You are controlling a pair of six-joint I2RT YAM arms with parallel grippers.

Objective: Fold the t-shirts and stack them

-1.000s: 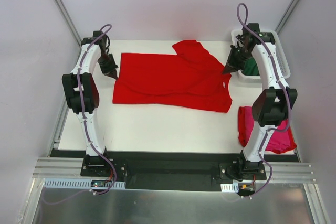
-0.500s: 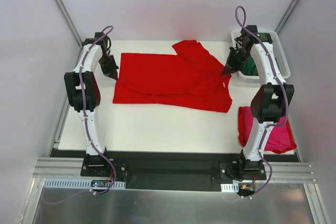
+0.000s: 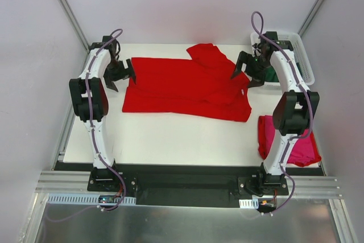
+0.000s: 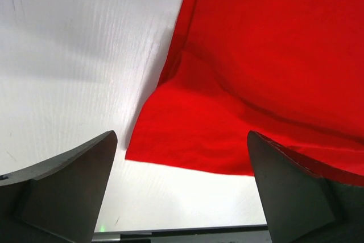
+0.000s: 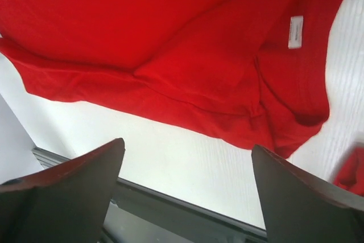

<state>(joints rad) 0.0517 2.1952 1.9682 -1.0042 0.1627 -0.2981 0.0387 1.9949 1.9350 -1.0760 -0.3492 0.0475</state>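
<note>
**Listener:** Where is the red t-shirt, and what are your grippers doing?

**Operator:** The red t-shirt [image 3: 182,86] lies spread sideways on the white tabletop [image 3: 170,138], stretched between my two grippers. My left gripper [image 3: 121,79] hovers over what looks like the hem end. Its jaws are wide apart and hold nothing. My right gripper [image 3: 243,78] hovers over the collar end, just as wide and just as empty.

**Listener:** Why are they placed there?

**Operator:** I judge that one gripper sits at each end so I can pinch both sides and lift a fold evenly. The shirt is not flat. Cloth lies doubled over beneath the right gripper, and a rumpled ridge sits beneath the left one.

**Listener:** What is the fabric like?

**Operator:** It is soft, matte cotton, limp, with shallow creases. A small white label [image 5: 295,31] shows at the neck.

**Listener:** And the other shirts?

**Operator:** A magenta-pink t-shirt [image 3: 298,149] lies folded well behind my right gripper, by that arm's base. A dark green t-shirt [image 3: 273,73] sits in the white lattice basket [image 3: 305,64], just beside the right gripper on its outer side.
</note>
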